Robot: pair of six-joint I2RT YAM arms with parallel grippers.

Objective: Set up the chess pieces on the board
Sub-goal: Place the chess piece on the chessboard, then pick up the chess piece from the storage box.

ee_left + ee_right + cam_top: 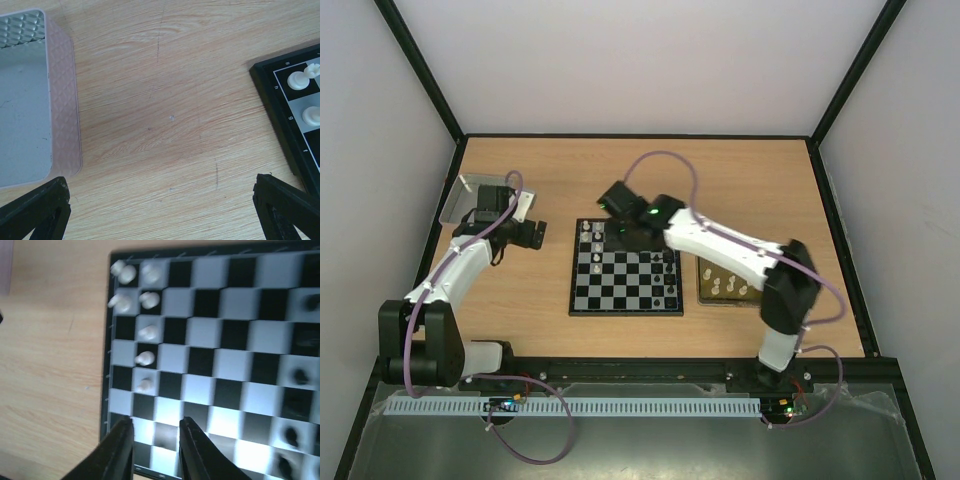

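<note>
right end effector point(156, 450): fingers slightly apart, nothing clamped, high over edge squares of the board point(225, 365), moving fast.
left end effector point(160, 215): spread wide, empty, left of the board, likely parked clear.
white pieces point(145, 332): board's left side.
black pieces point(300, 376): board's right side.
spare white pieces point(718, 285): waiting on the yellow tray point(704, 270), right of the board.

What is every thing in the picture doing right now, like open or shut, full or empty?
Board: lying flat, only partly set up.
White pieces: on squares along one end.
Black pieces: along the other end, blurry.
Left hand: wide open, holding nothing.
Right hand: fingers a little apart, high over the board.
Yellow tray: some white pieces inside.
Grey tray: looks empty where it shows.
</note>
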